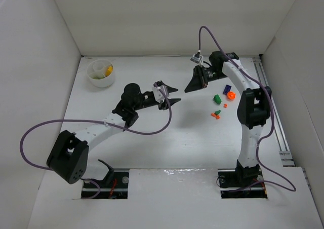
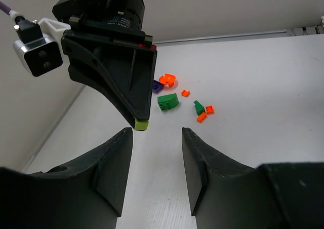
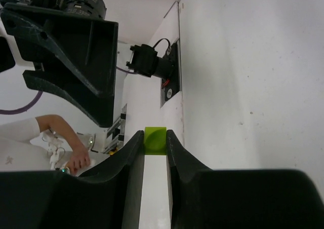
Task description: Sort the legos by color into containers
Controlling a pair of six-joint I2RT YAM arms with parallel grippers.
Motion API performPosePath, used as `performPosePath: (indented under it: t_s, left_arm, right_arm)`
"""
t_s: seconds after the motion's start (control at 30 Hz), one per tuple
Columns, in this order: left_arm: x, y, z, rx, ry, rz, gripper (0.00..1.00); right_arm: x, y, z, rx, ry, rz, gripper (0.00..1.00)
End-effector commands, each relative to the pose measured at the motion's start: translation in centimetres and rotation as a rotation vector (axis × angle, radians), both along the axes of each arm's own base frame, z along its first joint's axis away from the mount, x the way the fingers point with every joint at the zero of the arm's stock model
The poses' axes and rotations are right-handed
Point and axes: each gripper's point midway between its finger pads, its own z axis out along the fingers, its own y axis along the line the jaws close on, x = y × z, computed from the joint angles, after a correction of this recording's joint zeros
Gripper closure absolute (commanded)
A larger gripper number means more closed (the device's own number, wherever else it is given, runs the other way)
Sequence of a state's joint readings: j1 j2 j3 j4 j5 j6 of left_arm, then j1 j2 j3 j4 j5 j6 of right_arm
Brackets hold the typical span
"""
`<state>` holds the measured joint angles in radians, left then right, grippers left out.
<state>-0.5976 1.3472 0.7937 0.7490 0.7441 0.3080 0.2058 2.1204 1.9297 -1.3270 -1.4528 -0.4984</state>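
Note:
My right gripper [image 3: 155,138] is shut on a small lime-green lego [image 3: 155,140], pinched at its fingertips and held in the air. In the left wrist view that lego [image 2: 141,123] hangs just beyond my left gripper [image 2: 157,134], whose jaws stand apart with nothing between them. From above, the left gripper [image 1: 178,94] and right gripper [image 1: 187,89] nearly meet tip to tip at mid-table. Loose legos lie to the right: a green one [image 1: 216,98], a dark blue one [image 1: 227,89], an orange one [image 1: 231,95] and smaller orange and green bits [image 1: 216,114]. The white bowl [image 1: 96,77] stands at the far left with yellow pieces [image 1: 108,71] inside.
White walls close in the table at the back and on both sides. A metal rail [image 1: 273,112] runs along the right edge. Purple cables [image 1: 152,130] trail from both arms. A person's hand [image 3: 76,160] shows beyond the table in the right wrist view.

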Motion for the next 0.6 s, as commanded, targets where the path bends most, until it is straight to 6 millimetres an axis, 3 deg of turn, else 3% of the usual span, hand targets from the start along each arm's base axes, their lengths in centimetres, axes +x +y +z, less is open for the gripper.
performPosePath:
  t_s: [0.0,0.57]
  left_arm:
    - [-1.1,-0.2,3.0,-0.071,-0.082,0.009,0.6]
    - [0.2,0.3,2.0,-0.095,-0.047,0.189,0.58]
  right_arm:
    - [-1.5,1.0,5.2,0.182,-0.038,0.039,0.93]
    - [-3.2,1.6,6.6,0.174,-0.095,0.07,0.95]
